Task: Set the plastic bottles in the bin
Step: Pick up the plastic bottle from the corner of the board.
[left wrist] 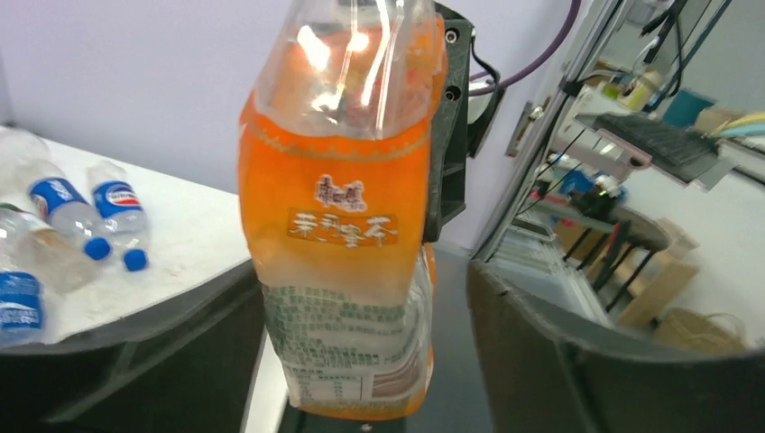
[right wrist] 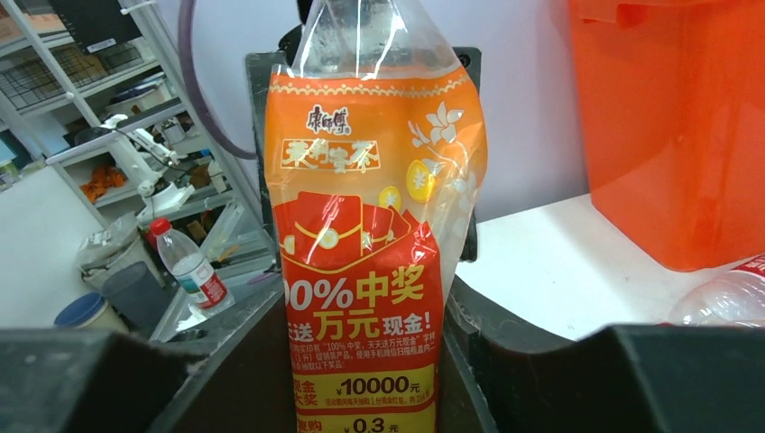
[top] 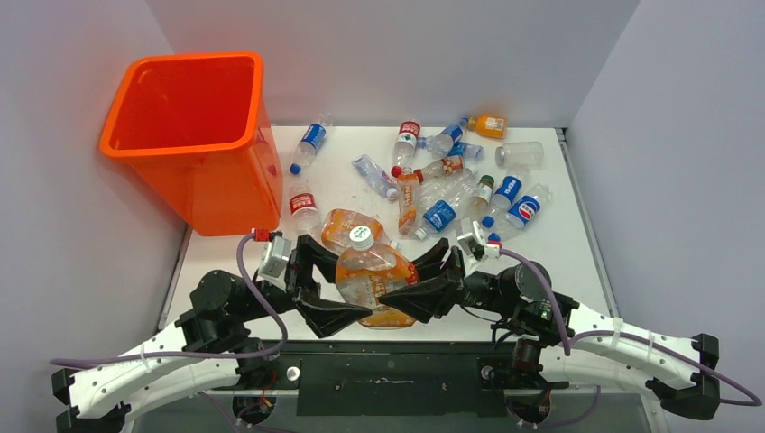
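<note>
Bottle with the orange label (top: pixel 374 284) between both arms at the bench's (top: pixel 338 194) near edge, right fingers (right wrist: pixel 541 370) pinching it, left fingers (left wrist: pixel 577 361) spread loose around it, so firm that grip, then lift clear towards the bin (top: pixel 194 59)

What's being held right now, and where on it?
The large orange-labelled bottle, clamped across its labelled body by the right gripper. The left gripper straddles the same body, but with a visible gap on one side.

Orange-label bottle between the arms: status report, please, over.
Right fingers clamped on the orange-label bottle. Left fingers slack around it, gap showing. Bin far left; second orange bottle lies just beyond, not blocking.
</note>
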Available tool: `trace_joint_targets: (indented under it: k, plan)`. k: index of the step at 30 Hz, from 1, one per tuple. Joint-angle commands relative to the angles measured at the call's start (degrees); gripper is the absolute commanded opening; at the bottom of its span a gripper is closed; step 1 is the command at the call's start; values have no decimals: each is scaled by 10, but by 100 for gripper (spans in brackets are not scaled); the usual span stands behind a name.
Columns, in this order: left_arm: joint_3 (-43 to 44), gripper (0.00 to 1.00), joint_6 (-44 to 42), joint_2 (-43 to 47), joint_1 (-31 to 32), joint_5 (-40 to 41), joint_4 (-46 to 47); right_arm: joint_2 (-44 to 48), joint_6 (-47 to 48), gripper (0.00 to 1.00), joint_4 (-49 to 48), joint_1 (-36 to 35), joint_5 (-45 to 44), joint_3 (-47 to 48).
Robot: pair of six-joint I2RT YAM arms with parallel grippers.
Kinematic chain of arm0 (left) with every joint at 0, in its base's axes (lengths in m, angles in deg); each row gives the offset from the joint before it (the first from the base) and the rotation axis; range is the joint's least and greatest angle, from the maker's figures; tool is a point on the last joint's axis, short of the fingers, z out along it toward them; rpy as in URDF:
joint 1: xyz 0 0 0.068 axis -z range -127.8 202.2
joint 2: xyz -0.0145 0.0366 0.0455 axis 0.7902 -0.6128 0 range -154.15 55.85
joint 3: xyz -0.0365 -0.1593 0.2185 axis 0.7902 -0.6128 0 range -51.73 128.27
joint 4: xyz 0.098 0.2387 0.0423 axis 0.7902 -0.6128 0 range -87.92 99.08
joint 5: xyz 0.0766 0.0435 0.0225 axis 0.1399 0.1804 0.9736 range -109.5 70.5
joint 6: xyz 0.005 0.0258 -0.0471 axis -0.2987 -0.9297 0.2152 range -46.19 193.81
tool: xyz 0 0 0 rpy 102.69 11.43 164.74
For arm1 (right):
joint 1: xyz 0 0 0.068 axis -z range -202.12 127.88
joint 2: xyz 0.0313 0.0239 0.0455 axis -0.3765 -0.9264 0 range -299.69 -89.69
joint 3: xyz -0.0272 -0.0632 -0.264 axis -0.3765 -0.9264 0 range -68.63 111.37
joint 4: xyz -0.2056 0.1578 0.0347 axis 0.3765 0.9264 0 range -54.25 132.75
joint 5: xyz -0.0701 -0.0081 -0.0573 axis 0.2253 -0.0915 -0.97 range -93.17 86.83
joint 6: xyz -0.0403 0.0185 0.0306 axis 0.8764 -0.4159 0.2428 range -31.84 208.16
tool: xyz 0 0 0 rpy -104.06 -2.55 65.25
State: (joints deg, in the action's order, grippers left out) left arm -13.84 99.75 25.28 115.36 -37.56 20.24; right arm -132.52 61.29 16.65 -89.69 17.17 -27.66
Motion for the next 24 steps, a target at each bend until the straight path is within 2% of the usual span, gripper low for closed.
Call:
trace_joint_targets:
  k: [1,2,3,8,16,17,24]
  plan:
    - [-2,89,8,11,-3,16,59,10,5,32,-24,-1,-1,-10]
    - [-5,99,7,18,-4,31,63,12,8,32,-16,-2,-3,-9]
    - [-7,96,4,27,-4,49,67,14,13,32,-9,-2,-6,-8]
    - [16,96,-18,52,-5,151,69,21,32,27,20,-2,-26,-11]
    - [153,100,3,-52,-6,264,-51,9,71,25,40,-10,-72,-29]
    - [159,95,5,-64,-6,265,-57,10,71,24,36,-10,-76,-31]
    - [164,85,24,-93,-15,248,-75,15,75,24,34,-10,-97,-39]
